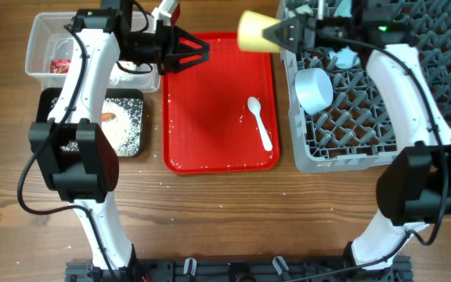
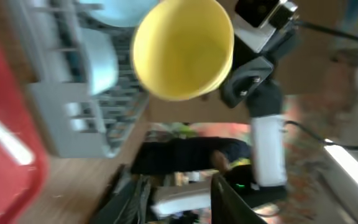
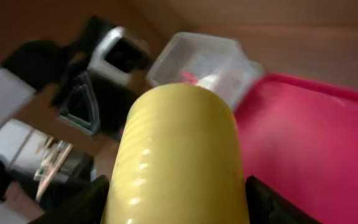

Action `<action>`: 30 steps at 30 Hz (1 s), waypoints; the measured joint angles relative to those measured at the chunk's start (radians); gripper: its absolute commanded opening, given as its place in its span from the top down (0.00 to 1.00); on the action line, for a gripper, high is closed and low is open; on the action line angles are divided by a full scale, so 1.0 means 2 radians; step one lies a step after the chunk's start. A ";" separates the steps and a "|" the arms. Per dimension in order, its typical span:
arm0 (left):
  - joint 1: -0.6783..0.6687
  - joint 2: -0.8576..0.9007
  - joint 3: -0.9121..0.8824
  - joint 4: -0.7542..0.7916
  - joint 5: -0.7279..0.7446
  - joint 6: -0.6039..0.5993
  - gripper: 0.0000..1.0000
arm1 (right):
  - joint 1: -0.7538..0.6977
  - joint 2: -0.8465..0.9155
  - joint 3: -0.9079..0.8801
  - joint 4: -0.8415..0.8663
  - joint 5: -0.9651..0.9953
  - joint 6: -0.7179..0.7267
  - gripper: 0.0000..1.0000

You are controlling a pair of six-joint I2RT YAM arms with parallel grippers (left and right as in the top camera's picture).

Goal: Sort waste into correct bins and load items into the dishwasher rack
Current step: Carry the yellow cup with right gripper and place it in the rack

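My right gripper [image 1: 276,33] is shut on the small yellow cup [image 1: 253,31], holding it on its side in the air between the red tray and the grey dishwasher rack [image 1: 382,149]. The cup fills the right wrist view [image 3: 176,155] and shows in the left wrist view [image 2: 182,50]. My left gripper [image 1: 193,51] is open and empty above the tray's far left corner. The white spoon [image 1: 259,121] lies on the tray. A pale bowl [image 1: 314,88] and a light-blue dish [image 1: 343,56] sit in the rack. The clear tub [image 1: 49,39] holds the red wrapper [image 1: 59,65]. The black bin [image 1: 49,102] holds rice and the carrot piece [image 1: 108,117].
The flat red tray [image 1: 210,117] lies in the middle of the wooden table, between the bins on the left and the rack on the right. The two grippers face each other over the tray's far edge.
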State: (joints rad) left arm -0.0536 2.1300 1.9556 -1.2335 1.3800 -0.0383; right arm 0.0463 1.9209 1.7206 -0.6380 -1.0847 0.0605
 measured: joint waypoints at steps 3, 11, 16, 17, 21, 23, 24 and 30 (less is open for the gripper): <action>-0.001 0.000 0.000 0.009 -0.105 0.000 0.46 | -0.007 -0.018 -0.006 -0.072 0.074 -0.007 0.51; -0.021 0.000 0.000 0.019 -0.431 -0.001 0.21 | -0.008 -0.206 -0.001 -0.291 0.382 0.011 0.48; -0.031 0.000 0.000 0.037 -0.485 0.000 0.14 | -0.008 -0.206 0.000 -0.386 0.494 0.035 0.46; -0.031 0.000 0.000 0.038 -0.488 0.000 0.13 | -0.008 -0.192 -0.005 -0.400 0.514 0.039 0.45; -0.032 0.000 0.000 0.039 -0.499 0.000 0.11 | -0.008 -0.158 -0.010 -0.418 0.540 0.043 0.45; -0.032 0.000 0.000 0.039 -0.501 0.000 0.11 | -0.008 -0.144 -0.010 -0.418 0.541 0.045 0.45; -0.032 0.000 0.000 0.039 -0.501 0.000 0.10 | -0.008 -0.137 -0.010 -0.418 0.541 0.045 0.45; -0.032 0.000 0.000 0.036 -0.505 0.000 0.08 | -0.001 -0.079 -0.011 -0.421 0.530 0.042 0.45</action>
State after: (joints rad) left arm -0.1169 2.1300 1.9556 -1.1622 0.3710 -0.0387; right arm 0.0448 1.7626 1.6993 -1.4796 -0.0254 0.1440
